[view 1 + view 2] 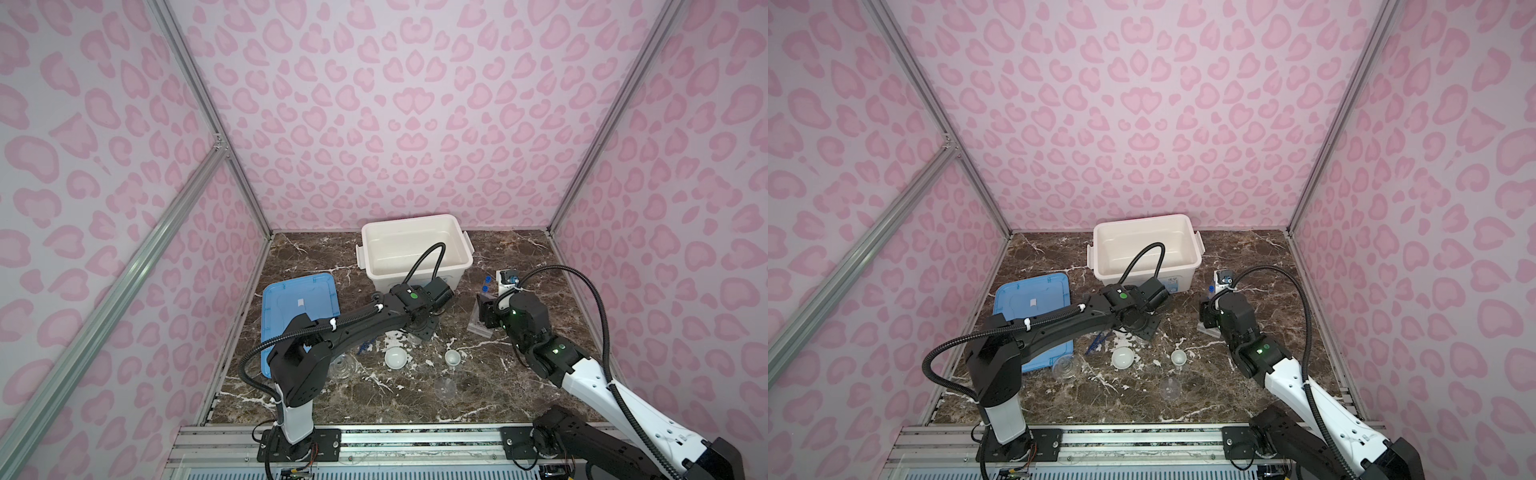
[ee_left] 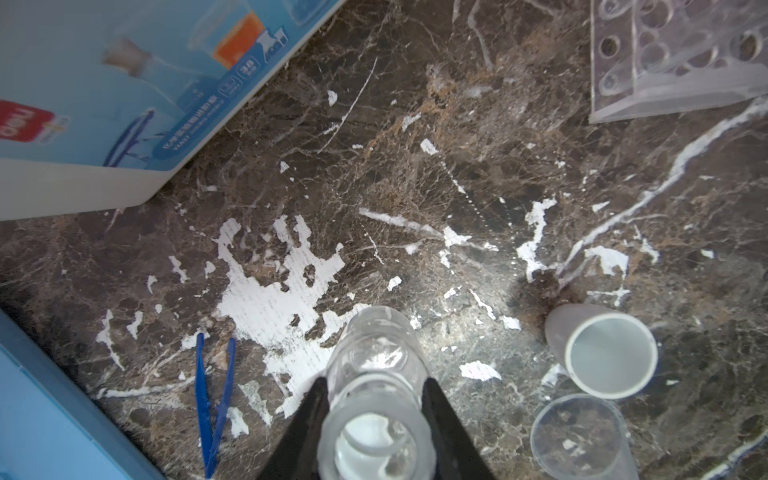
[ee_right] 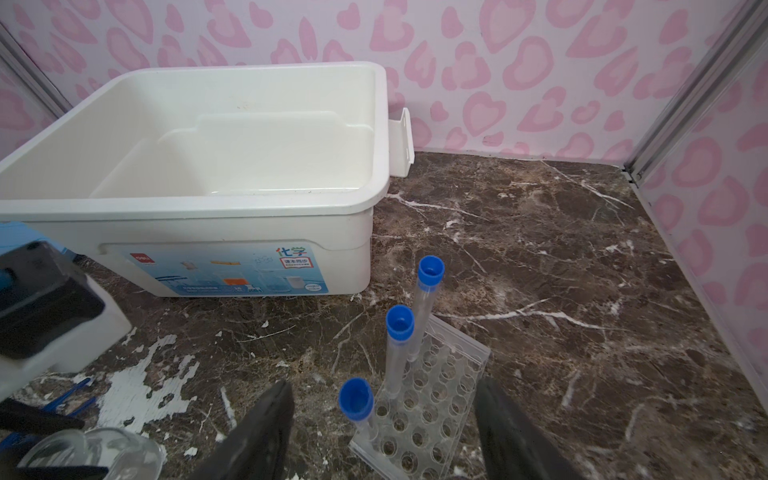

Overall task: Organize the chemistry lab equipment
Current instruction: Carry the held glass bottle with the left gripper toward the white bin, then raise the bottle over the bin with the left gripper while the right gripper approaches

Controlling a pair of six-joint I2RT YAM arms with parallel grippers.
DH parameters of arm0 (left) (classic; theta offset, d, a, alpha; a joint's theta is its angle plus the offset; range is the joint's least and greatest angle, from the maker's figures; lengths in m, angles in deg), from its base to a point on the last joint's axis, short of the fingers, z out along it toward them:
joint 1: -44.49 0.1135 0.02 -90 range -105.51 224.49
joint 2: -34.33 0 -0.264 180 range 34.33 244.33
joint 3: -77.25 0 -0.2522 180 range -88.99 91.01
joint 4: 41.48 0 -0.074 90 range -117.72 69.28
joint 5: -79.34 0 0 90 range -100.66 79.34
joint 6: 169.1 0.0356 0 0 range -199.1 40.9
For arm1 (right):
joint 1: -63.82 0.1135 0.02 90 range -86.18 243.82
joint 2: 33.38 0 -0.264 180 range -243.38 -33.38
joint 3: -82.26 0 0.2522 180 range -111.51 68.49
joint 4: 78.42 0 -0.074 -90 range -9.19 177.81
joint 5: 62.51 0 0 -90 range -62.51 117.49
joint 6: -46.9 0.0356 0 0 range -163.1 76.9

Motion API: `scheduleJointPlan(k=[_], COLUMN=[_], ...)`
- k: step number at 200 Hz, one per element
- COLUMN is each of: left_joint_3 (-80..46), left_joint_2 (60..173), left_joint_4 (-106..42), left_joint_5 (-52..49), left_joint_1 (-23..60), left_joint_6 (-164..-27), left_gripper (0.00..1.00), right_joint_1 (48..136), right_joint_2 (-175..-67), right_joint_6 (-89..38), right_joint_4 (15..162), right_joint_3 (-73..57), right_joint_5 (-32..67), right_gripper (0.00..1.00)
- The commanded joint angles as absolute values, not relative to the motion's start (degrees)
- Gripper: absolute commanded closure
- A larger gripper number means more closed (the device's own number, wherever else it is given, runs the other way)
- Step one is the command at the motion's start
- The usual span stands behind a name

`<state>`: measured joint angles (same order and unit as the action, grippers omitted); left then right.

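Observation:
My left gripper [image 2: 376,384] is shut on the neck of a clear glass flask [image 2: 376,349], held just above the marble table. Dark blue tweezers [image 2: 214,399] lie beside it. A small white bowl [image 2: 609,353] and a clear beaker [image 2: 577,436] stand on its other side. My right gripper [image 3: 384,434] hangs open over the clear holed rack [image 3: 432,399], which holds three blue-capped test tubes [image 3: 400,328]. In both top views a larger white bowl [image 1: 395,357] sits mid-table, and a second clear flask [image 1: 344,365] stands by the left arm.
The large white bin [image 1: 409,220] stands at the back, with nothing in it. The flat blue lid [image 1: 299,303] lies at the left, partly under the left arm. Pink patterned walls close in three sides.

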<state>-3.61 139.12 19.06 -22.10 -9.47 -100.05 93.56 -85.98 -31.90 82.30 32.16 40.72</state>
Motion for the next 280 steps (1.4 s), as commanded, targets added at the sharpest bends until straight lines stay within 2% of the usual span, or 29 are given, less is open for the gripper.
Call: scheduleJointPlan(k=[1, 45, 160, 225, 280], left_joint_3=[-1.69, 2.48, 13.14, 18.63, 26.12], left_joint_2=[137.45, 135.34, 132.06, 134.46, 139.44], left_joint_4=[19.97, 23.2, 28.1, 26.9, 26.48], left_joint_5=[-23.65, -24.92, -25.03, -22.96, -21.27], left_joint_1=[-9.5, -8.93, -1.22, 5.75, 8.25], left_joint_6=[-99.27, -97.63, -91.73, -89.09, -86.91], left_gripper=[0.68, 0.67, 0.67, 0.68, 0.68], right_joint_1=[93.55, 93.46, 93.45, 93.49, 93.45], right_joint_2=[-86.37, -87.23, -92.0, -96.58, -99.09], right_joint_6=[-32.02, -32.11, -32.92, -33.01, -33.16], right_joint_4=[83.51, 83.94, 85.33, 86.96, 87.87], right_joint_3=[31.45, 30.27, 24.4, 20.71, 19.4], right_joint_5=[40.34, 39.88, 36.78, 33.97, 33.84], right_gripper=[0.29, 0.29, 0.29, 0.3, 0.3])
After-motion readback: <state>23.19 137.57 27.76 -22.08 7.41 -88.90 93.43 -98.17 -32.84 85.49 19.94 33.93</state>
